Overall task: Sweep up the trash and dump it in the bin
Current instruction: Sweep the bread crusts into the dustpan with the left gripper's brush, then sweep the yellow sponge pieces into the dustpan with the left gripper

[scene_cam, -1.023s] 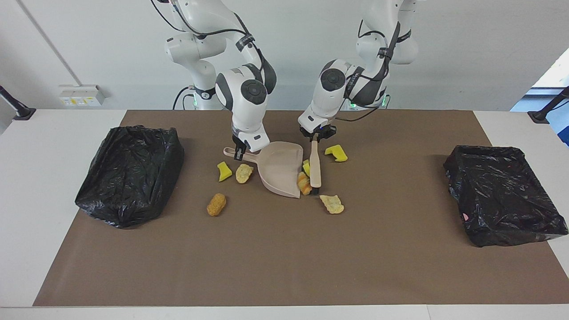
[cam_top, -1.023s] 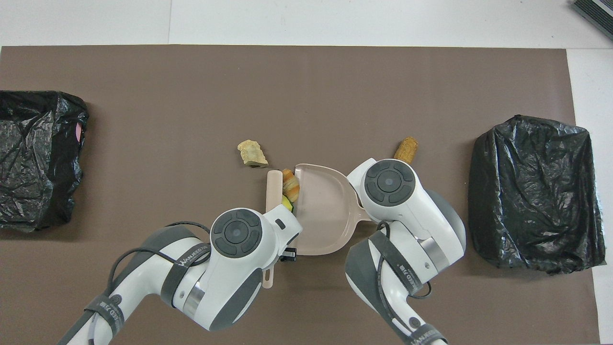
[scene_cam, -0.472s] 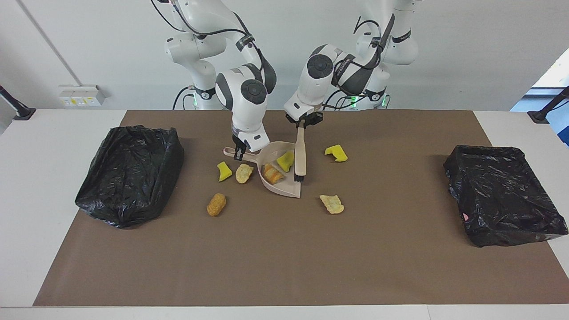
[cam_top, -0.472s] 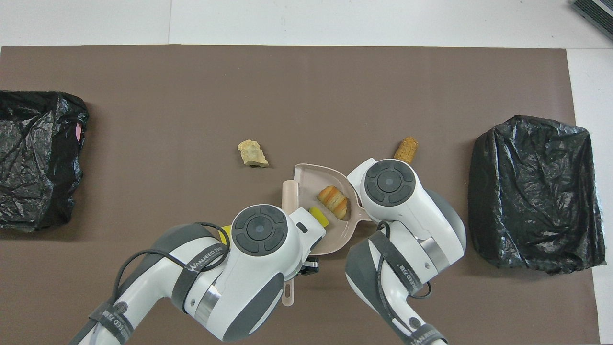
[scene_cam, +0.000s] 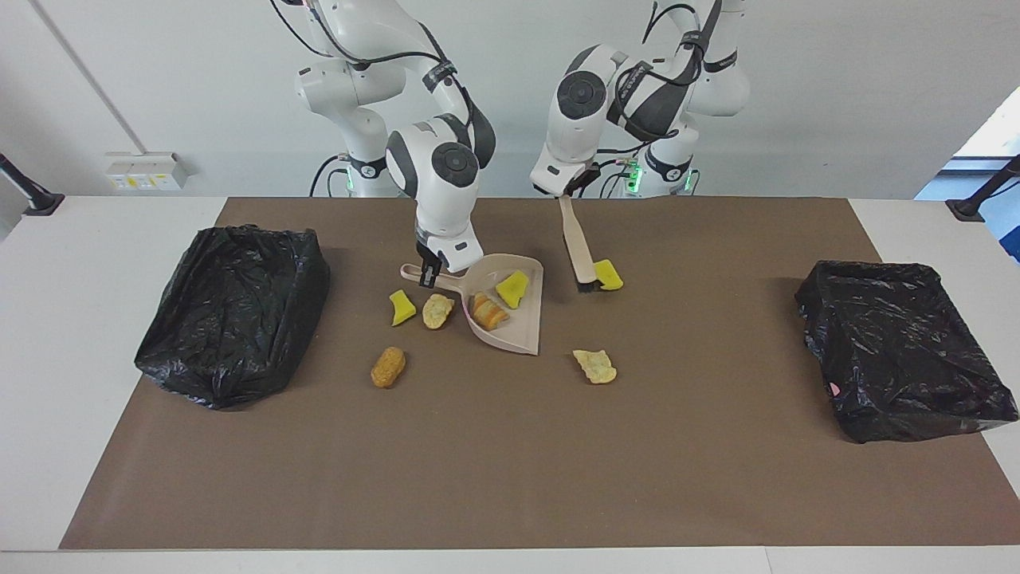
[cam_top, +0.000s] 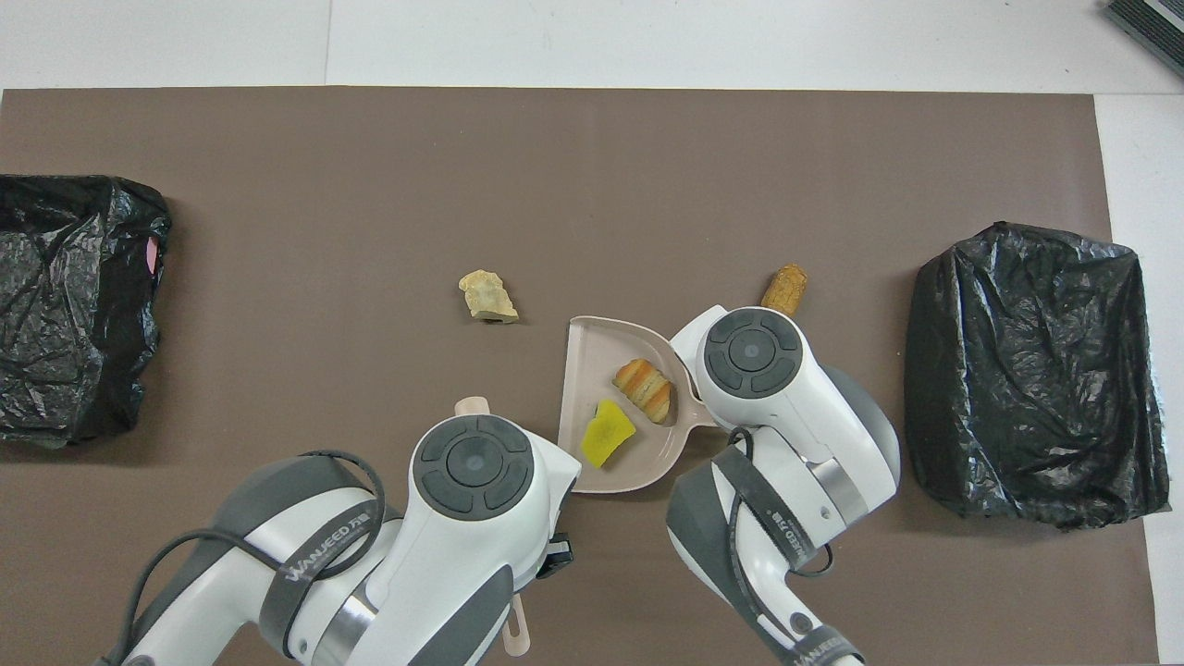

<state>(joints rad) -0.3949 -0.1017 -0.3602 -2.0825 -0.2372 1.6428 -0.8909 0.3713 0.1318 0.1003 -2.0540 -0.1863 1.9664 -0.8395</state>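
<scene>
My right gripper is shut on the handle of the beige dustpan, which rests on the mat. A yellow sponge wedge and a crusty bread chunk lie in the pan. My left gripper is shut on the brush, which hangs slanted with its bristles beside another yellow wedge toward the left arm's end. More trash lies on the mat: a yellow wedge, a tan chunk, a brown chunk and a flat tan piece.
A bin lined with a black bag stands at the right arm's end of the brown mat. A second black-lined bin stands at the left arm's end.
The brush swept the bread chunk and a yellow wedge into the dustpan. My left gripper then lifted the brush away to the yellow wedge toward its own end. The right gripper held still.
</scene>
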